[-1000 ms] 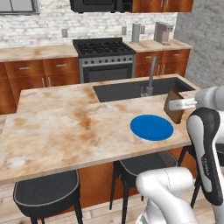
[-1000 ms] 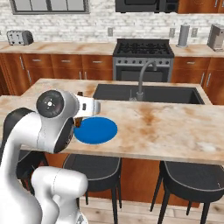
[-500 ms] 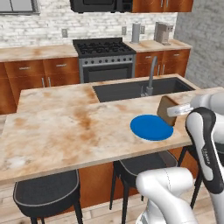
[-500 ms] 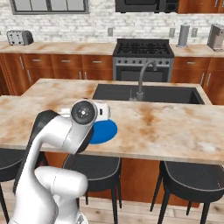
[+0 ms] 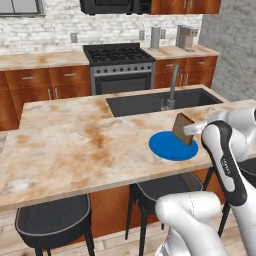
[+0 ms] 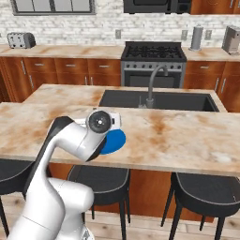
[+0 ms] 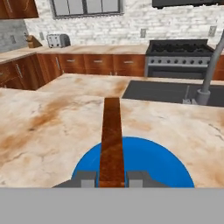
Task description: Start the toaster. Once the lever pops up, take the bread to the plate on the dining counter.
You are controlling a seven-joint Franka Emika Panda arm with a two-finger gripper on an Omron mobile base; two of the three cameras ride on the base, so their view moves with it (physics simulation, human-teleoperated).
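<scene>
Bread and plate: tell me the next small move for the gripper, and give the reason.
Probably lower the bread a little and then open. The gripper is shut on the slice, holding it on edge; in the left base view it hangs over the blue plate on the dining counter. The views cannot settle whether it touches the plate, so easing down before release seems safest.

Place: rendered home kitchen.
Cooking: black gas range (image 5: 119,64) at 12 o'clock, microwave (image 5: 116,6) mounted above it.
Washing: dark sink (image 6: 159,101) with curved faucet (image 6: 153,84), set in the island.
Storage: red-brown wooden cabinets (image 6: 70,70) beneath marble-look worktops.
Walls: pale brick backsplash (image 5: 55,30).
Seating: dining counter (image 5: 80,150) with dark round stools (image 6: 204,194).
Small appliances: toaster (image 6: 21,40) at 10 o'clock.
</scene>
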